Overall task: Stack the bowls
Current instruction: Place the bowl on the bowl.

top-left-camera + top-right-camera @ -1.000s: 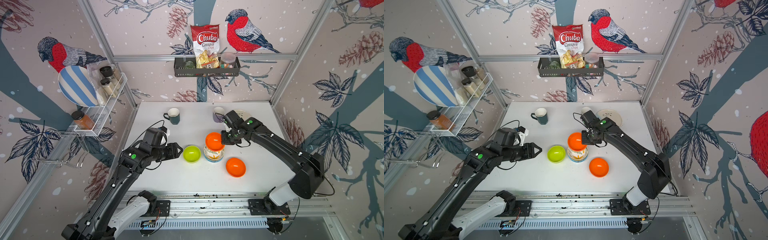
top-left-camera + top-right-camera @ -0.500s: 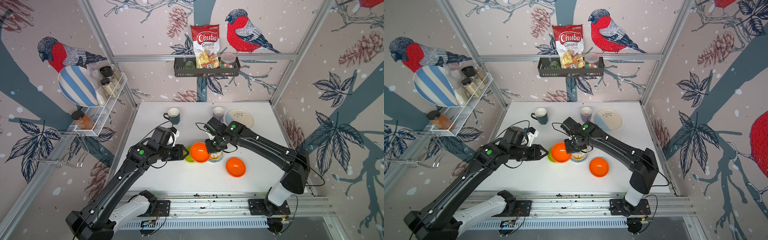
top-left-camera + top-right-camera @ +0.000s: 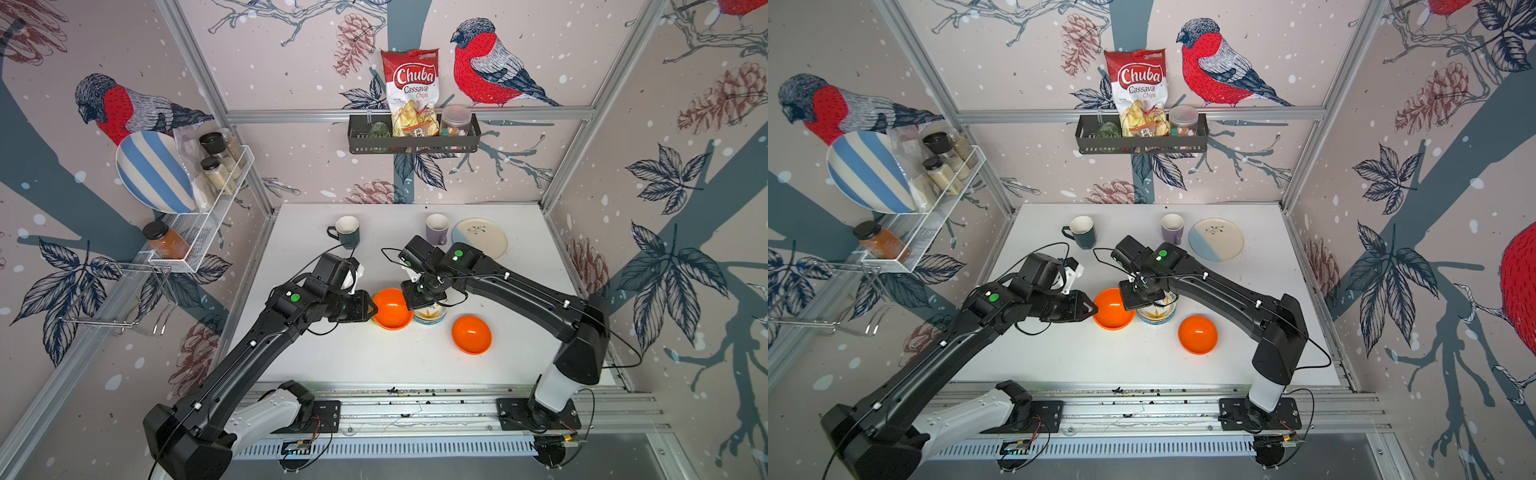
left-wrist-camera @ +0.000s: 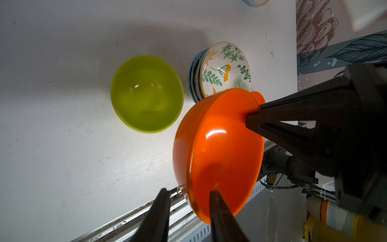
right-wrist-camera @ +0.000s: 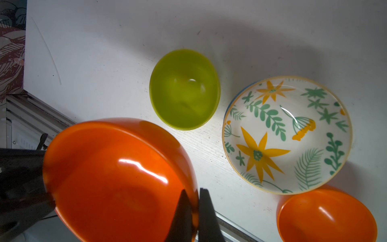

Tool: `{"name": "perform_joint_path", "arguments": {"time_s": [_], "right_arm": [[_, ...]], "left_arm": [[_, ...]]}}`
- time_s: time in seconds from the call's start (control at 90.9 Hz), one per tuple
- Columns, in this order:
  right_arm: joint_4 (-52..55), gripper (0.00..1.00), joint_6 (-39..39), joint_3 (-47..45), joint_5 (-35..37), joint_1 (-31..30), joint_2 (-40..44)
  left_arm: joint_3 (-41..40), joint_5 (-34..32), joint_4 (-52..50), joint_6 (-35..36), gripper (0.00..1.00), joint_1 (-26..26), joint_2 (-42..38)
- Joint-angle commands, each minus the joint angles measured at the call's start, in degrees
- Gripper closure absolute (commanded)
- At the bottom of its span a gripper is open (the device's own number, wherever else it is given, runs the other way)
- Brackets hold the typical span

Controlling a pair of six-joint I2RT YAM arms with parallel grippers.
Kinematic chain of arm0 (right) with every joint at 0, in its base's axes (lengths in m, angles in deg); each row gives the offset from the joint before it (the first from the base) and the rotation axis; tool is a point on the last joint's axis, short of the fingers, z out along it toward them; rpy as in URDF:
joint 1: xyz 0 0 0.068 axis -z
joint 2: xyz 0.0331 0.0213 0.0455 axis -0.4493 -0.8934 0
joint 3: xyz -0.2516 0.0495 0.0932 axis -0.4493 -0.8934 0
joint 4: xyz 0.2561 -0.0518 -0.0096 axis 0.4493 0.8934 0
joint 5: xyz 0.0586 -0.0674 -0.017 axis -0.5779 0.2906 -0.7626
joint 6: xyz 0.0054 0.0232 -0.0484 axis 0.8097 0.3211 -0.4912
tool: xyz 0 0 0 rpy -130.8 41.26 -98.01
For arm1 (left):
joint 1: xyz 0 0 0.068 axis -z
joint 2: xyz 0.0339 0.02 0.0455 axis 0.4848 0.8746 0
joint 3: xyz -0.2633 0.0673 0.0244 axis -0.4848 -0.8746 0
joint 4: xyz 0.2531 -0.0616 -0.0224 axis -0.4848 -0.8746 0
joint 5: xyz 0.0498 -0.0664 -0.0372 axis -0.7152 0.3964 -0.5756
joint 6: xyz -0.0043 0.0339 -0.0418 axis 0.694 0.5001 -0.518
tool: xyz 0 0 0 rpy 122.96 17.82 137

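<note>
- Presently, the orange bowl point(image 3: 390, 309) is held aloft over the lime-green bowl point(image 4: 146, 94), beside the leaf-print stack point(image 5: 287, 134).
- Its rim is pinched by the right gripper point(image 5: 193, 192).
- The opposite rim is straddled, unclamped, by the left gripper point(image 4: 187, 191), jaws part-open.
- It is judged light, stiff and glossy-slick, and is best taken by the thin rim wall.

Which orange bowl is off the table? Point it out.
The tilted orange bowl, its rim pinched by the right claw; the other orange bowl sits untouched on the table.
</note>
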Motion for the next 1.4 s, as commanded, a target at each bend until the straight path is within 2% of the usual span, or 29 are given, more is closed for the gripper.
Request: {"name": "perform_joint_path", "arguments": {"time_s": [0.0,0.418,0.605,0.682,0.748,0.825,0.902,1.012,1.144,1.386], "right_arm": [[0.7,1.0,0.4,0.6,-0.6,-0.4,-0.4],[-0.7,1.0,1.2,0.4,-1.7,-1.0,-1.0],[-1.4,1.0,1.5,0.1,-2.0,-1.0,-1.1],[-1.7,1.0,1.6,0.0,-2.2,-1.0,-1.2],[-1.9,1.0,1.7,0.0,-2.3,-0.9,-1.3],[-2.0,0.88,1.8,0.1,-2.7,-0.5,-1.3],[-2.0,0.67,1.9,0.1,-3.0,0.3,-1.2],[-1.7,0.53,1.7,0.3,-3.0,1.9,-0.4],[-1.6,0.44,1.4,0.3,-2.6,4.8,1.8],[-2.5,0.42,0.7,-4.5,-2.4,15.0,10.1]], "left_arm": [[0.0,-2.0,0.5,0.9,0.71,0.1,0.9],[-0.3,-4.3,0.4,0.9,0.8,0.1,3.4],[-0.4,-5.2,-0.2,1.1,0.91,0.1,3.3],[-0.4,-5.5,-0.3,1.2,1.0,0.1,3.2],[-0.3,-5.8,-0.4,1.1,1.0,0.1,3.2],[0.0,-6.2,-0.7,1.1,1.0,0.1,3.2],[0.2,-6.6,-0.9,1.0,1.0,0.1,3.3],[0.6,-7.7,-1.5,1.1,1.0,0.1,3.6],[1.2,-8.3,-1.8,1.0,1.0,0.1,4.0],[2.5,-12.1,-2.9,0.6,1.0,0.1,6.3]]}}
